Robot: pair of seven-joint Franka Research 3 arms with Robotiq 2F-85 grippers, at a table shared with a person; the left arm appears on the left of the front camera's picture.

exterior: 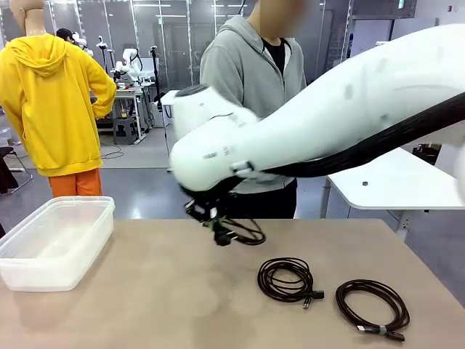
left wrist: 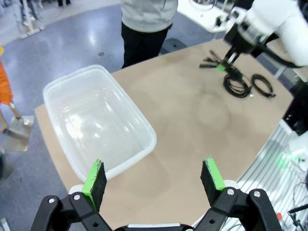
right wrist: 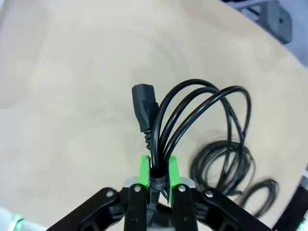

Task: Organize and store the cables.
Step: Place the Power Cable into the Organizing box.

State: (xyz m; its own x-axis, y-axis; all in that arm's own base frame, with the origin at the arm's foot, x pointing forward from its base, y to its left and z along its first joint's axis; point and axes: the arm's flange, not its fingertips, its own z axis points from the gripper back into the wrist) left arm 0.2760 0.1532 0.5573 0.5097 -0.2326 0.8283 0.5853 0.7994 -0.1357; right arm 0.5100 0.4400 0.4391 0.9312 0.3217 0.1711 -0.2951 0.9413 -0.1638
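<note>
My right gripper is shut on the banded part of a black cable coil, whose plug points away from the fingers. In the front view that gripper hangs well above the table's middle with the held coil dangling beside it. Two more cables lie flat on the table to the right: one coil and another nearer the front edge. My left gripper is open and holds nothing, high above the table's left end near the clear bin.
A clear plastic bin stands at the table's left end with nothing in it. A person in a grey hoodie stands at the far side of the table. A white table stands behind on the right.
</note>
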